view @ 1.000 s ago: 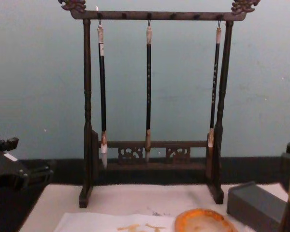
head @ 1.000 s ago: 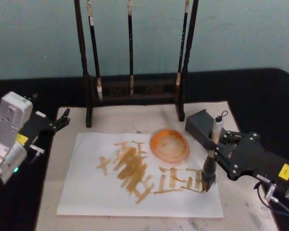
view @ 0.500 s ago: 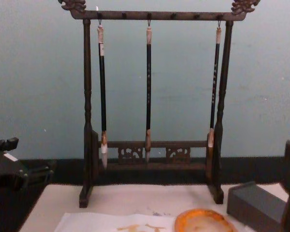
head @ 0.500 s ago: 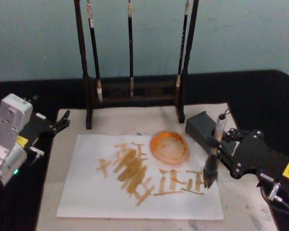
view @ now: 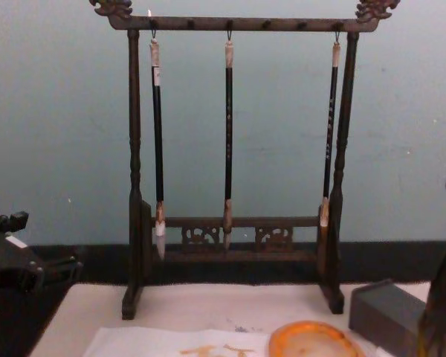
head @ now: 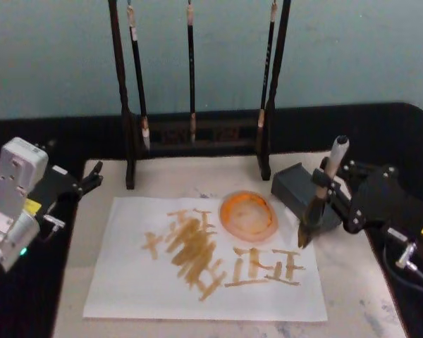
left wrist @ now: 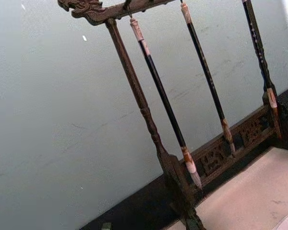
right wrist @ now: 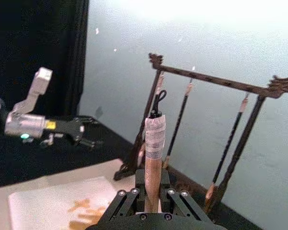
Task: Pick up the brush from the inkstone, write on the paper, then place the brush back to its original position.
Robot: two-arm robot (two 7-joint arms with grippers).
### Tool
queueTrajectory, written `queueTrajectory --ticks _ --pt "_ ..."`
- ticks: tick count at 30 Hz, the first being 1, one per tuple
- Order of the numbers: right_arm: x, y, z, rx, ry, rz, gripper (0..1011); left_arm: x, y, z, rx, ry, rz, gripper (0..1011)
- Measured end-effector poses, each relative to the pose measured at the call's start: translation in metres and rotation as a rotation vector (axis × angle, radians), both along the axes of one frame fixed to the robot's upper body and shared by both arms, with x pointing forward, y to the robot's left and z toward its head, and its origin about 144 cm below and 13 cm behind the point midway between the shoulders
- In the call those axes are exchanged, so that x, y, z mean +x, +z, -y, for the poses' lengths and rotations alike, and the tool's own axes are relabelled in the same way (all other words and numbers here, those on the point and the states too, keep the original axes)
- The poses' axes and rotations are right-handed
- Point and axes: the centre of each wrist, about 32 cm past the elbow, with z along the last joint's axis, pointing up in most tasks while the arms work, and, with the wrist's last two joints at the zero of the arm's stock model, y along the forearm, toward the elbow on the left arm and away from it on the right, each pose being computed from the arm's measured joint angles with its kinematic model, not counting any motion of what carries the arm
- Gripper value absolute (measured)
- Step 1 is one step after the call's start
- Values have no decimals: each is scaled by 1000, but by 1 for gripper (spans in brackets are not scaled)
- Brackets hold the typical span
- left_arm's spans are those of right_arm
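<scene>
My right gripper (head: 323, 189) is shut on the brush (head: 316, 201), gripping its shaft. The brush tilts, whitish end up and back. Its dark bristle tip hangs just above the right edge of the paper (head: 141, 282), close beside the dark grey inkstone (head: 292, 184). The paper is a white sheet with orange-yellow strokes. In the right wrist view the tan handle (right wrist: 153, 160) rises between the fingers (right wrist: 130, 197). In the chest view the brush (view: 440, 301) shows at the right edge by the inkstone (view: 379, 312). My left gripper (head: 90, 176) is parked open at the table's left.
A round orange dish (head: 248, 213) sits on the paper's far edge, left of the inkstone. Behind it stands a dark wooden rack (head: 130, 141) with three slim hanging brushes (view: 228, 134). A beige mat (head: 345, 296) lies under everything on a black table.
My right gripper has lifted the brush off the paper and carried it back and to the right, toward the inkstone, tilting it more. The left arm has not moved.
</scene>
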Motion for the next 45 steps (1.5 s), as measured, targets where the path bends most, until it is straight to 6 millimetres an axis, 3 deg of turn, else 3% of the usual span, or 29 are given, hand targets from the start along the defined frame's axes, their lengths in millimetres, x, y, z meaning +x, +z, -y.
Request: queueTrajectory --ticks 26,45 --pt "46 -12 -19 271 -55 -41 177 0 0 0 0 0 0 1009" --pt "81 -33 -26 579 -112 -279 177 0 0 0 0 0 0 1010"
